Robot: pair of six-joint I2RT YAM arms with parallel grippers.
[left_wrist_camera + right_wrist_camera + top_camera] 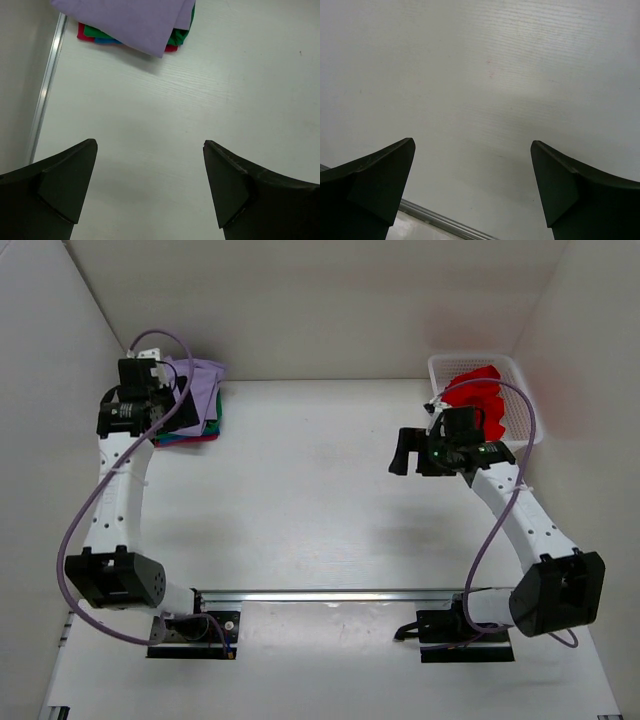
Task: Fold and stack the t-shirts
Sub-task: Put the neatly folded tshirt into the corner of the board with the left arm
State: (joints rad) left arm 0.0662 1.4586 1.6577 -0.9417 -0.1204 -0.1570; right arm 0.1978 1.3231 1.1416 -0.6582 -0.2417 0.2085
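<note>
The left arm (112, 490) stretches far forward and the right arm (520, 512) bends inward, with the left gripper (150, 145) and right gripper (472, 142) both spread wide, holding nothing.

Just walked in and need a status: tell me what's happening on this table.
Shirt folding and stacking, mid-job. A folded stack sits at the far left corner of the table, with a lavender shirt on top and other colours showing beneath. A red shirt lies crumpled in the basket at far right. The left gripper, near the stack, and the right gripper, near the basket, are both open and empty.
</note>
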